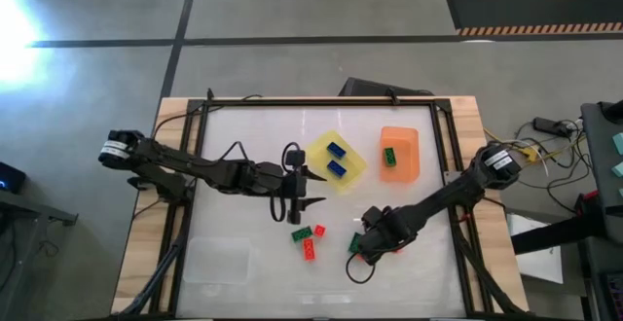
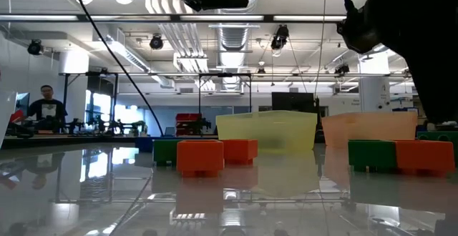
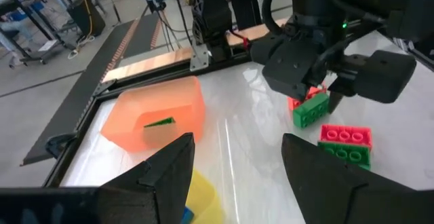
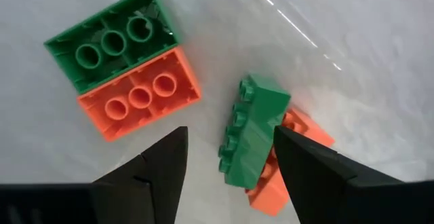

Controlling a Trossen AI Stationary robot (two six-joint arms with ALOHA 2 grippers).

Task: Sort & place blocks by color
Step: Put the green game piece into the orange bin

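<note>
My right gripper [image 4: 230, 170] is open low over the table's near-right part, its fingers either side of a green block [image 4: 251, 139] that lies tipped on its side against an orange block [image 4: 288, 176]. A green block [image 4: 112, 41] and an orange block [image 4: 139, 95] lie flat side by side just beyond. The high view shows a separate group of green [image 1: 301, 232], red [image 1: 318, 231] and red [image 1: 309, 251] blocks. My left gripper [image 1: 310, 192] hangs open mid-table beside the yellow tray [image 1: 352, 177], which holds two blue blocks [image 1: 337, 160]. The orange tray [image 1: 409, 146] holds one green block [image 1: 389, 156]. My right gripper comes from above with its fingers astride the tipped green block [image 4: 261, 115]. One fingertip [image 4: 305, 163] stands right at the block's edge, and I cannot tell whether it touches. The block rests on the table and leans on the orange block.
A clear tray [image 1: 216, 260] sits at the table's near-left part. A black frame [image 1: 321, 100] borders the white table top. Cables trail beside both arms. In the low view, a person [image 2: 45, 107] stands far back in the room.
</note>
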